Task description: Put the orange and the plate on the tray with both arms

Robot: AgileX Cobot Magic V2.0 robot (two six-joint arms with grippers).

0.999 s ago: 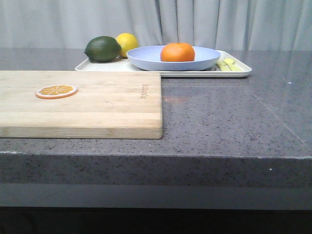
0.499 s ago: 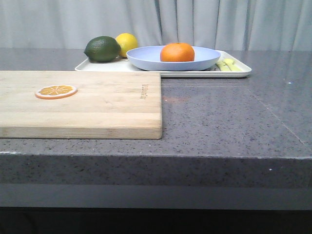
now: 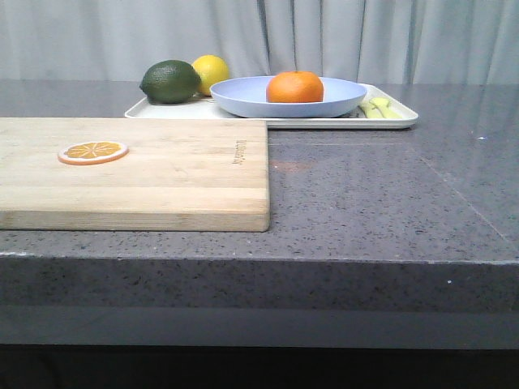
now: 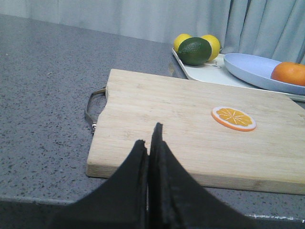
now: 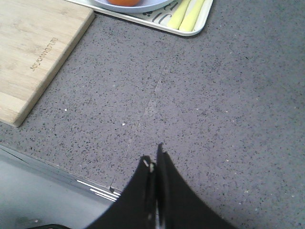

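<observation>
Grey speckled stone is forming the desk (image 3: pixel 381 203), with pale curtains hanging behind it. Left jaws (image 4: pixel 149 143) are resting pressed together, gripping nothing, and are sitting over the near edge of the wooden cutting board (image 4: pixel 190 129). Right jaws (image 5: pixel 154 162) are likewise resting pressed together with nothing between them, hovering over bare desk near its front edge. On the cutting board an orange slice (image 3: pixel 93 151) is lying flat. Beyond the board, the tray (image 3: pixel 397 121) is sitting at the back of the desk. The plate (image 3: pixel 243 97) is resting on the tray, and the orange (image 3: pixel 295 87) is sitting in the plate. A dark green fruit (image 3: pixel 170 81) and a lemon (image 3: pixel 212 71) are occupying the tray's left end, touching each other; pale yellow sticks (image 3: pixel 379 109) are lying at its right end.
</observation>
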